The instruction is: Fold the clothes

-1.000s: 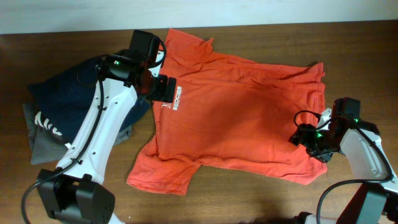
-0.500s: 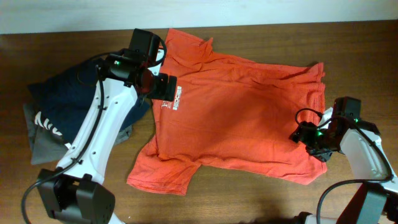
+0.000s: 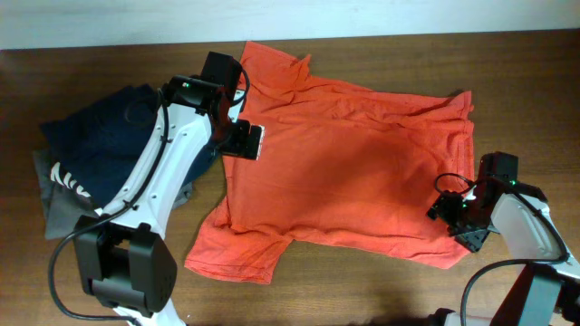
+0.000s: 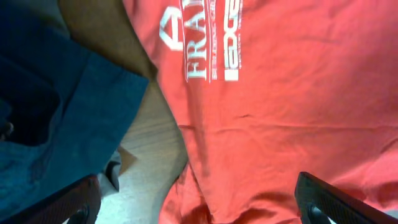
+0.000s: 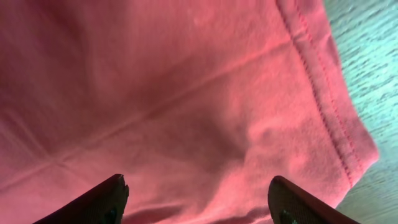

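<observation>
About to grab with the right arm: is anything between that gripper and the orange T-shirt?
Nothing visible. The right gripper stands open directly over the orange T-shirt, at its hem corner, with only bare cloth below it.

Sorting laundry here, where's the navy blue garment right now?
Overhead view: the navy garment lies on the table's left side, atop the grey garment, just left of the orange T-shirt.

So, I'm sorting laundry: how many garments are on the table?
3: the orange-red T-shirt spread across the middle, the navy garment bunched at the left, and the grey garment under it. Others may be hidden beneath.
</observation>
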Available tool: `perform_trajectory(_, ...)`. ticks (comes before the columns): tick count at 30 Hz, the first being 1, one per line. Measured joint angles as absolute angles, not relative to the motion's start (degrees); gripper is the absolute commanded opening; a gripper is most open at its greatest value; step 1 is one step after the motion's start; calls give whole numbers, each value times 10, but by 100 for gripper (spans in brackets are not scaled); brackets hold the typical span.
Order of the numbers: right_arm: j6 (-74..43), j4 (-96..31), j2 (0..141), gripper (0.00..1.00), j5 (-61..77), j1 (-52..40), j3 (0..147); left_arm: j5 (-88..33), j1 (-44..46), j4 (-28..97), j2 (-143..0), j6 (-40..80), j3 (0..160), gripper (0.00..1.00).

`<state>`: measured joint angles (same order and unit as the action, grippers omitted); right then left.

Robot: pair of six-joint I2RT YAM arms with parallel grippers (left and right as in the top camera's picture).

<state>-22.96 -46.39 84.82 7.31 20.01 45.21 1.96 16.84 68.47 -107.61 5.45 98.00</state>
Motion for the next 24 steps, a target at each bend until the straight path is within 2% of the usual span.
perform_trajectory(24,-203,-469,848,78,100,200,452,50,168,629,-1076,55,980,99)
